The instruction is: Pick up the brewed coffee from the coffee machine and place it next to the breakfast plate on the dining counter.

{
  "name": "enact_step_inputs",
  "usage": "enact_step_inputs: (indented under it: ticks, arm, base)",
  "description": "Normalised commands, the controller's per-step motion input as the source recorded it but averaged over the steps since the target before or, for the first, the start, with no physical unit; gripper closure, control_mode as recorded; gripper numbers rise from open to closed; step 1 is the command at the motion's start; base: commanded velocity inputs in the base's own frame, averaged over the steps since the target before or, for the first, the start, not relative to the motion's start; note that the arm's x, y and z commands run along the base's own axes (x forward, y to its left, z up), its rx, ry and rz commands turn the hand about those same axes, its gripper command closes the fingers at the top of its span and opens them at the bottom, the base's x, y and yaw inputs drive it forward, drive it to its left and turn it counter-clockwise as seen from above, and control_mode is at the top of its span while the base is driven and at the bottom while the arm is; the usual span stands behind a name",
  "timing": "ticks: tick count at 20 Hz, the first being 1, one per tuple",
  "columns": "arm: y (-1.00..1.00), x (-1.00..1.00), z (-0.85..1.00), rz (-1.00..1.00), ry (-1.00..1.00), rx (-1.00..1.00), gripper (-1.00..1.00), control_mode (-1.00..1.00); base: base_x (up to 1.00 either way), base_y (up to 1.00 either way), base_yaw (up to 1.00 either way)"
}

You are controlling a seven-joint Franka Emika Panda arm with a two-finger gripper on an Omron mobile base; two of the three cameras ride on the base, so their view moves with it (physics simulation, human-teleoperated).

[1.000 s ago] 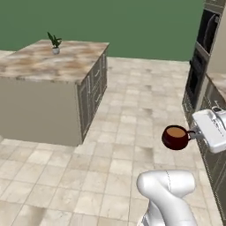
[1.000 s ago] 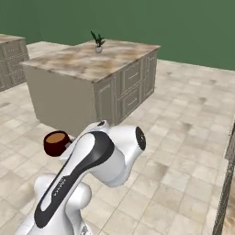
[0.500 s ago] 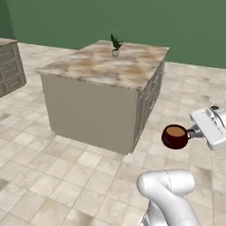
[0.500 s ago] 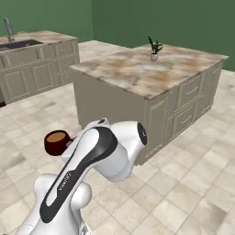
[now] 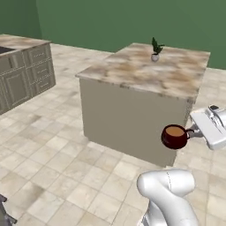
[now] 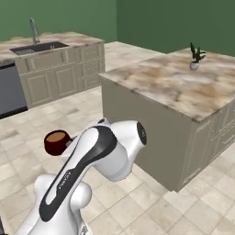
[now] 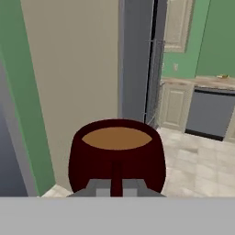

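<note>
Brewed coffee (image 5: 175, 136) — dark maroon mug, light brown liquid near the brim, upright, carried in the air above the tiled floor (image 5: 53, 163). End effector (image 5: 194, 132) clamped on its side handle. Ahead stands the marbled island worktop (image 5: 145, 73) with a small potted plant (image 5: 155, 49); sink cabinets (image 6: 55, 73) off to one side.

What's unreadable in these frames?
- Tool fingertips on the mug handle: too small in the left base view.
- Tool itself in the right base view: hidden behind the arm.
- Island counter far end: cut off by the right edge, right base view.
</note>
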Motion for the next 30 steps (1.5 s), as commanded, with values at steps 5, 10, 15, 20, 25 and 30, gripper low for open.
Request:
enact_step_inputs:
  ticks: [5,10,15,20,25,30]
  arm:
    - [0.00,0.00,0.00,0.00,0.00,0.00,1.00,1.00]
    - [0.00,0.00,0.00,0.00,0.00,0.00,1.00,1.00]
    - [0.00,0.00,0.00,0.00,0.00,0.00,1.00,1.00]
    - [0.00,0.00,0.00,0.00,0.00,0.00,1.00,1.00]
    - [0.00,0.00,0.00,0.00,0.00,0.00,1.00,1.00]
    - [0.00,0.00,0.00,0.00,0.00,0.00,1.00,1.00]
  base:
    - [1.00,0.39,0.34]
    - [1.00,0.13,0.42]
    - [1.00,-0.08,0.32]
    - [1.00,-0.31,0.26]
    - [1.00,-0.18,0.20]
    - [1.00,0.26,0.09]
